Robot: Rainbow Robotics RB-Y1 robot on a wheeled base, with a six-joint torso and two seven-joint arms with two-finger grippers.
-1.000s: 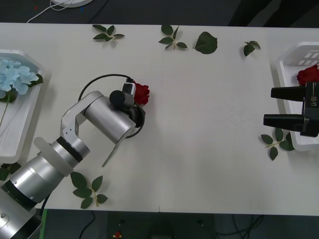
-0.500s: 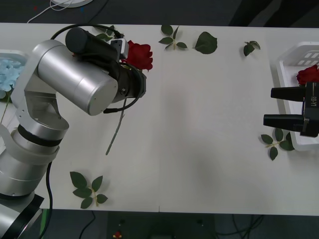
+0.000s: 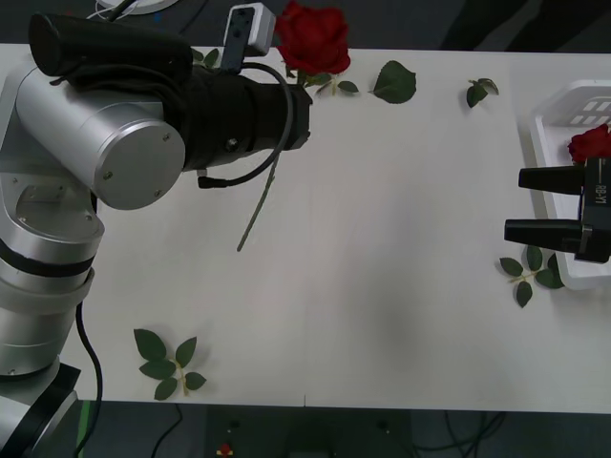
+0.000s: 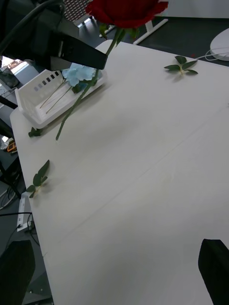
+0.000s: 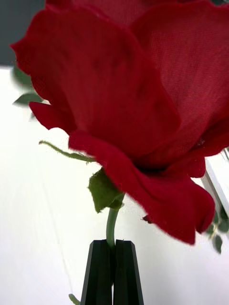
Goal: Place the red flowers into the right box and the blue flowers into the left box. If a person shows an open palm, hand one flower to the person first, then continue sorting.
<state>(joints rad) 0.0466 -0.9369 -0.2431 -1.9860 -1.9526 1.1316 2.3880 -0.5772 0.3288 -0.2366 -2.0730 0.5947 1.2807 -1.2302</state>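
My left gripper (image 5: 112,269) is shut on the stem of a red flower just below its head. In the front view the raised left arm holds this rose (image 3: 312,36) high over the table's far side, and its stem (image 3: 260,205) hangs free. The right gripper (image 3: 520,203) waits open beside the right box (image 3: 552,107), where another red flower (image 3: 591,144) lies. Across the table, the right wrist view shows the left box (image 4: 36,102) with blue flowers (image 4: 79,74) in it, and the held rose (image 4: 125,9) above.
Loose green leaf sprigs lie about the white table: one near the front left (image 3: 170,363), one by the right box (image 3: 531,272), and several along the far edge (image 3: 393,83). The big left arm (image 3: 105,134) covers the table's left side.
The left arm has lifted the rose off the table, up and toward the far edge; its stem now hangs in the air. The right arm has not moved.
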